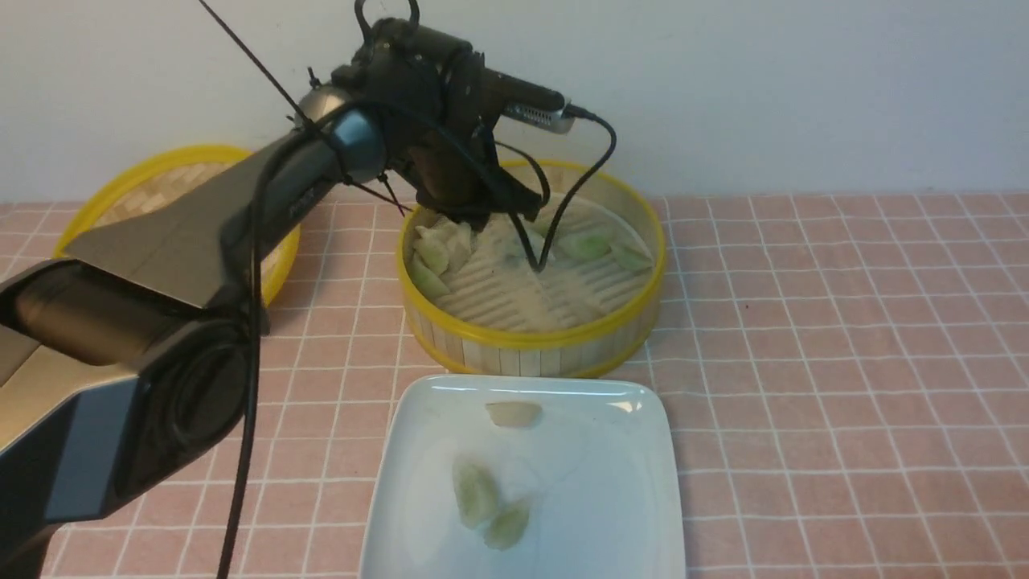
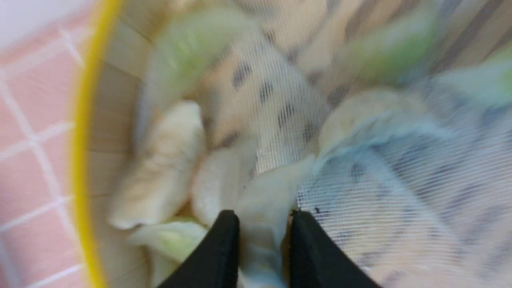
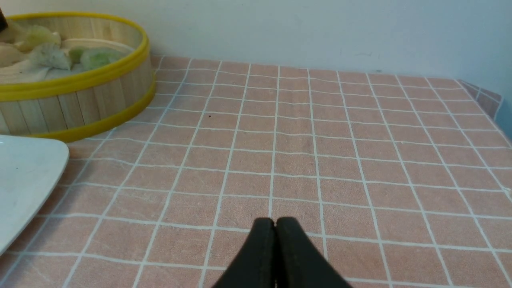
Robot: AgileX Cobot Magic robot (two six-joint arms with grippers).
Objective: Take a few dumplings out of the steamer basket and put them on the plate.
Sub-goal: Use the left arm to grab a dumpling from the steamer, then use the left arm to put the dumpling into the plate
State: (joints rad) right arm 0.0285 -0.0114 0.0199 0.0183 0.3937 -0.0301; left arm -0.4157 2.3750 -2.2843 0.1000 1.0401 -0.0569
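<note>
The steamer basket point(image 1: 530, 338) stands behind the plate point(image 1: 611, 498) and holds several pale green dumplings point(image 1: 591, 241) along its back and left wall. Three dumplings lie on the plate point(image 1: 476, 492). My left gripper point(image 1: 482, 219) reaches down into the basket's back left part, its tips hidden under the wrist. In the left wrist view the gripper point(image 2: 264, 216) is shut on a whitish dumpling point(image 2: 260, 196) that fills the gap between its fingers, next to the basket's yellow rim point(image 2: 82, 140). My right gripper point(image 3: 275, 220) is shut and empty over bare cloth.
A shallow yellow-rimmed woven lid point(image 1: 153, 181) lies at the back left, partly behind my left arm. The pink checked tablecloth point(image 1: 844, 362) stretches to the right. The right wrist view shows the basket point(image 3: 80, 108), a plate corner point(image 3: 24, 176) and the table's far edge point(image 3: 486, 96).
</note>
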